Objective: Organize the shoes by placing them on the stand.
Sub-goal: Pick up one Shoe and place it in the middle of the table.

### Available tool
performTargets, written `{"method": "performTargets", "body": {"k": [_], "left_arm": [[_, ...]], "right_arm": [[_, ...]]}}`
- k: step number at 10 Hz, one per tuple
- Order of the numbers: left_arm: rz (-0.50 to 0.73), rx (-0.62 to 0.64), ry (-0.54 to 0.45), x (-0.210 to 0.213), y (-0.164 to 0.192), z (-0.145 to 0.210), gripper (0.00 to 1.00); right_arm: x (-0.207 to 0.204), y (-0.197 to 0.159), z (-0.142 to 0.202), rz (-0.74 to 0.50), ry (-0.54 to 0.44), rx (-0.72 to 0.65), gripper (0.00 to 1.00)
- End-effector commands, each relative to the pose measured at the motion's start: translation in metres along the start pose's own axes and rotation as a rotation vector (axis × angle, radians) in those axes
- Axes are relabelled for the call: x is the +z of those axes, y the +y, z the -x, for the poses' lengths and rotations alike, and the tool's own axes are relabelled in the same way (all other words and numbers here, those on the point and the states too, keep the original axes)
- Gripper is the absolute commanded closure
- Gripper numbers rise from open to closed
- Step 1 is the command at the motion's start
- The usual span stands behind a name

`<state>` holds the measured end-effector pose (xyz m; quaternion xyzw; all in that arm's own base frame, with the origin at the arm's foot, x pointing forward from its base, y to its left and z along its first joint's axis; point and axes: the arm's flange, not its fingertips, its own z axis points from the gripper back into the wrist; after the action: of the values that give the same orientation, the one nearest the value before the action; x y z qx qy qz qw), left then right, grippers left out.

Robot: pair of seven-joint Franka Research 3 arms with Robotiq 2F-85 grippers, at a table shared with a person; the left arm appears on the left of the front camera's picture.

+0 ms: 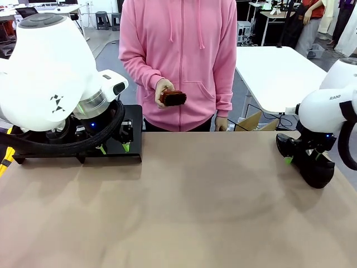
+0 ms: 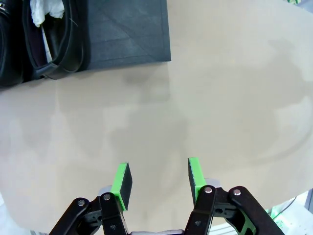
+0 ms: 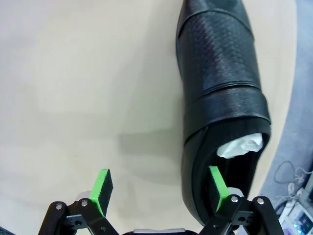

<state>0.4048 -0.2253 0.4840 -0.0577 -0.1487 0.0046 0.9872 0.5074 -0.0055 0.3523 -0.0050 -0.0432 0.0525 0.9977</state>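
Front view: bare brown table nearest. Left arm low over black stand at far left. Right gripper down at black dress shoe, far right edge. Person in pink hoodie beyond table, hand holding dark brush.

Left wrist view: left gripper jaws partly apart, empty, over bare table. Stand corner with shoe on it, white paper inside.

Right wrist view: right gripper wide open; one green finger inside shoe opening beside paper stuffing, other outside, over table.
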Motion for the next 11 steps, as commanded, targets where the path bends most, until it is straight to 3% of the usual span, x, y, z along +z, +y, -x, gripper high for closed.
{"method": "performTargets", "body": {"k": [1, 2, 3, 8, 9, 11], "left_arm": [[-0.014, 0.002, -0.017, 0.001, 0.0, 0.0, 0.39], [-0.014, 0.002, -0.017, 0.001, 0.0, 0.0, 0.39], [-0.014, 0.002, -0.017, 0.001, 0.0, 0.0, 0.39], [-0.014, 0.002, -0.017, 0.001, 0.0, 0.0, 0.39], [-0.014, 0.002, -0.017, 0.001, 0.0, 0.0, 0.39], [-0.014, 0.002, -0.017, 0.001, 0.0, 0.0, 0.39]], "right_arm": [[-0.008, -0.002, -0.007, -0.039, 0.013, 0.028, 0.0], [-0.013, -0.004, -0.009, -0.045, 0.017, 0.018, 0.0], [-0.014, -0.005, -0.009, -0.048, 0.015, 0.018, 0.12], [-0.018, -0.008, -0.005, -0.033, 0.018, -0.013, 0.93], [-0.02, -0.009, -0.003, -0.028, 0.021, -0.021, 1.0], [-0.024, -0.013, -0.001, -0.042, 0.017, -0.038, 1.0]]}}
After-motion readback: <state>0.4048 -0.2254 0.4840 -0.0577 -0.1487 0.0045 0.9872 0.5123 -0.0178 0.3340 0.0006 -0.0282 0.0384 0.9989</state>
